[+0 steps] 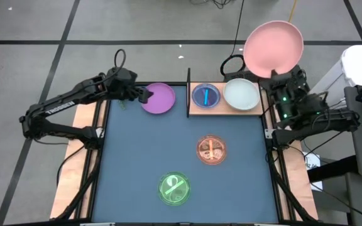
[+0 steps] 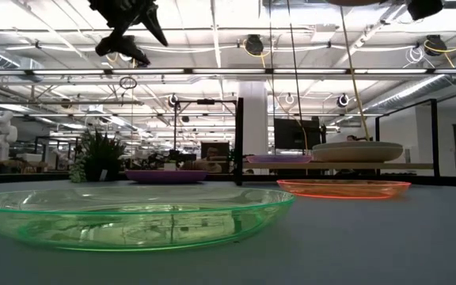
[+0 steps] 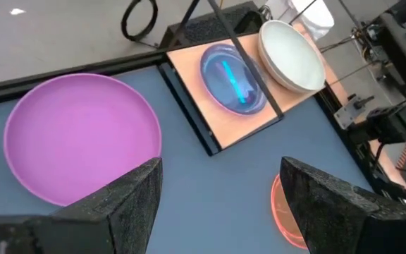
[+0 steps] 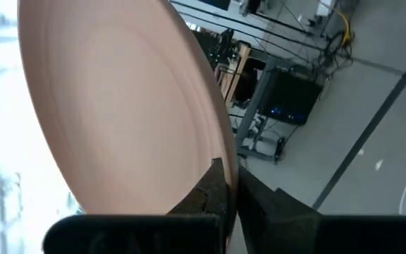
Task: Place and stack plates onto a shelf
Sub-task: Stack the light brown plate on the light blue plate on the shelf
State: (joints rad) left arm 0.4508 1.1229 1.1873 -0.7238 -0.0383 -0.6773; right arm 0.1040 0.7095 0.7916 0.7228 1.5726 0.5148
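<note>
1. Left end effector [image 1: 144, 95], fingers spread wide and empty, hovers at the purple plate's [image 1: 158, 98] edge on the counter [image 1: 137, 163].
2. The shelf [image 1: 226, 107] carries the cyan plate [image 1: 205, 96] and mint-white plate [image 1: 241, 94].
3. Right end effector [image 1: 273, 74], clamped tight, holds the pink plate [image 1: 273, 48] raised beyond the shelf.

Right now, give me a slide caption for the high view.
Right gripper lifts pink plate beyond the shelf; open left gripper hovers at purple plate.
</note>
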